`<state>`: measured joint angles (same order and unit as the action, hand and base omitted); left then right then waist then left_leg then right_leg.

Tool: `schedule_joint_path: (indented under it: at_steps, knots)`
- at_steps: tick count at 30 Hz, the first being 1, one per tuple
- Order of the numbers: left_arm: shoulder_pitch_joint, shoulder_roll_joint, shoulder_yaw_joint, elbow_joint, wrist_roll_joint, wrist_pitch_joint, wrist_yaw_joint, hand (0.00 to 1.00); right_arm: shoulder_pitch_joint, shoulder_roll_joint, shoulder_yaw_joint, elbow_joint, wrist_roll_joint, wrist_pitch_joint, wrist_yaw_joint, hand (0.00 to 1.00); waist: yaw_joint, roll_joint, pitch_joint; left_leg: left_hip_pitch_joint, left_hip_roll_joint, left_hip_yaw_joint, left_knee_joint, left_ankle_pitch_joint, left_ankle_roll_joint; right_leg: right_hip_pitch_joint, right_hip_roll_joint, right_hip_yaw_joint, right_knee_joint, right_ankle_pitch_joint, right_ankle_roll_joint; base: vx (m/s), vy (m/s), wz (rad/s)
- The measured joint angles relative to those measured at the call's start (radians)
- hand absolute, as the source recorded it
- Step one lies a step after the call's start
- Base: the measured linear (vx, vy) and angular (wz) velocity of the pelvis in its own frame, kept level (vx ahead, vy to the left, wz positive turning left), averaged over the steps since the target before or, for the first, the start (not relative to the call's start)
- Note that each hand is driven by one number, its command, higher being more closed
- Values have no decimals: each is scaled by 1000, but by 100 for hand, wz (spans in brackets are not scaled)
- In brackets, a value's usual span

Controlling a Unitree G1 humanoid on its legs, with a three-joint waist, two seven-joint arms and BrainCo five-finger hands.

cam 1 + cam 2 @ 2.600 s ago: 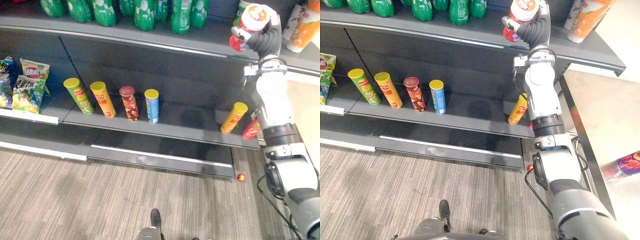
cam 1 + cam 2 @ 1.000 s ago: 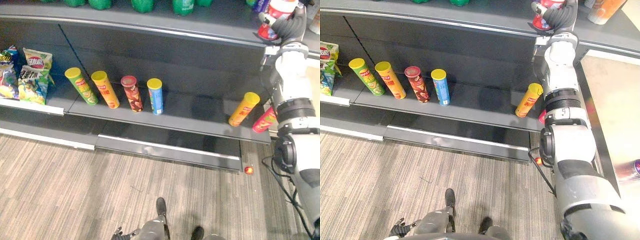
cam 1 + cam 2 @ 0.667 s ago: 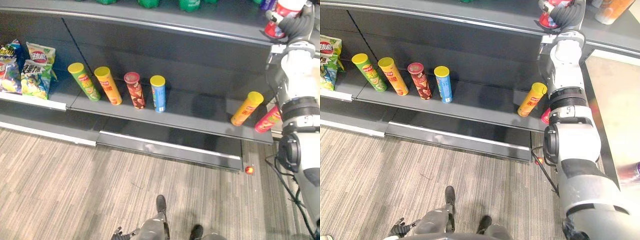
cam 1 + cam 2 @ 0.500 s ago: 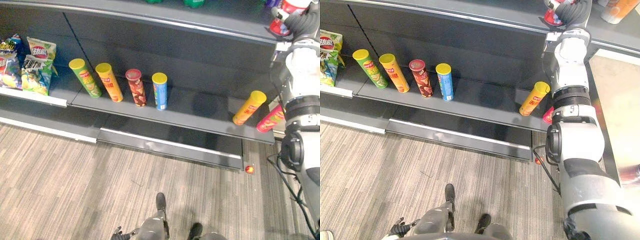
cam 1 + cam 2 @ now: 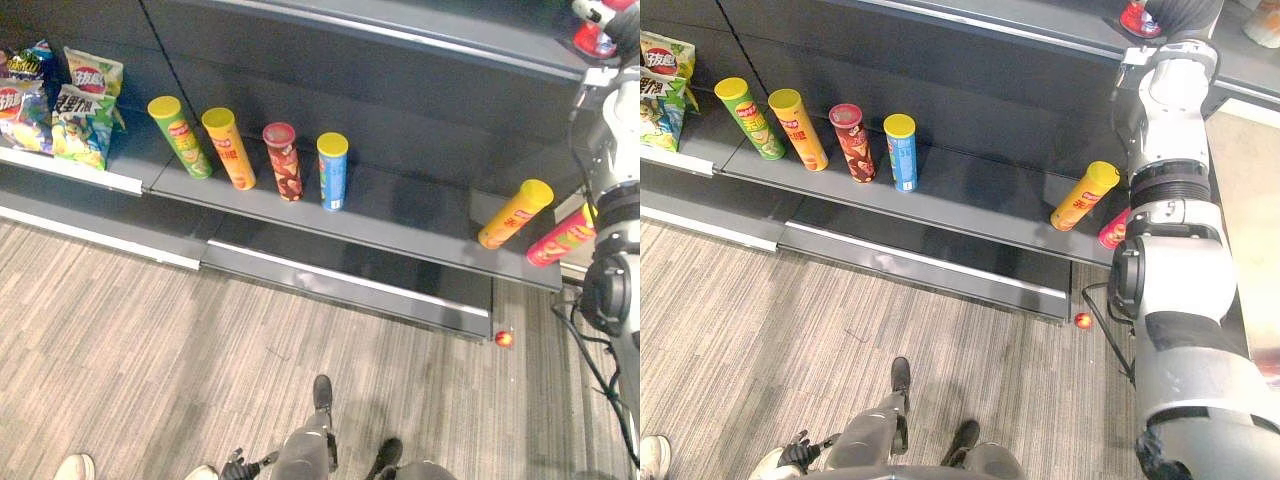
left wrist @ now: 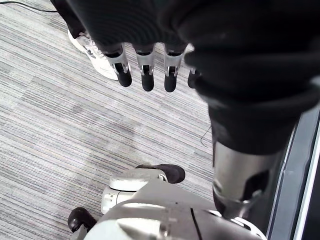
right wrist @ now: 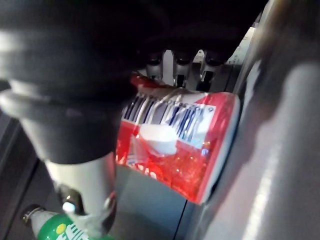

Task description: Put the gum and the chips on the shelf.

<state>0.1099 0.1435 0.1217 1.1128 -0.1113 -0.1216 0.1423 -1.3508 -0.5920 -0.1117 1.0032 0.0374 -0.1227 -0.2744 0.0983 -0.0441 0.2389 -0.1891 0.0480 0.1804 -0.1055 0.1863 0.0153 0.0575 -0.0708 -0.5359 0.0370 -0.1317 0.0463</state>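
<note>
Right robot hand (image 5: 1175, 12) is raised to the upper shelf (image 5: 1060, 22), fingers (image 7: 176, 64) opening to let go of the red gum tub (image 7: 175, 145). The tub is seen at the shelf's front edge, tilted; contact with the shelf cannot be told. A green bottle (image 7: 60, 230) is seen just beside it. On the lower shelf (image 5: 980, 205) four chip cans stand in a row: green (image 5: 746, 118), orange (image 5: 797, 129), dark red (image 5: 853, 142), blue (image 5: 902, 152). Well apart at the right end, a yellow can (image 5: 1085, 196) leans and a pink can (image 5: 1114, 229) is seen just beside it. Chip bags (image 5: 85, 105) are racked far left. Left robot hand (image 6: 145, 65) hangs over the floor (image 6: 60, 130), fingers relaxed, nothing held, near a person's white shoe (image 6: 92, 52).
</note>
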Motion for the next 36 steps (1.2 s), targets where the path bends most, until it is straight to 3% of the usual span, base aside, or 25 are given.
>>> schedule_joint_path:
  at_steps: [5, 8, 16, 25, 36]
  knots:
    - [0, 0, 0, 0, 0, 0, 3, 0, 0, 2, 1, 0, 0, 0, 1, 0, 2, 0, 0, 2, 1, 5, 0, 0, 0, -1, 0, 6, -1, -1, -1, 6, 1, -3]
    - [0, 0, 0, 0, 1, 0, 3, 0, 0, 11, 3, -1, 0, 3, 2, 0, 20, -2, 1, 18, 6, 27, 0, -3, -4, 1, -1, 28, -1, 1, 1, 12, -3, -17]
    - [-4, -1, 0, 0, 2, 2, 3, 0, 5, 42, 23, -22, 1, 12, -1, 0, 18, -3, 1, 39, 12, 44, 0, -2, -4, 16, 2, 44, -1, 3, 4, 21, -13, -7]
    - [-5, -3, 3, -9, 13, 8, 3, 0, 92, 66, 13, -165, -80, 56, -57, 0, 13, -3, 0, 70, 18, 62, 0, -3, -5, 36, 2, 64, 1, 3, 4, 12, -6, -6]
    - [2, -5, 37, -10, 53, 23, 7, 0, 150, 64, -16, -448, -147, 47, -133, 0, -16, -7, -14, 105, 30, 91, 0, -11, -16, 49, 5, 96, 3, 4, 4, -8, 7, -9]
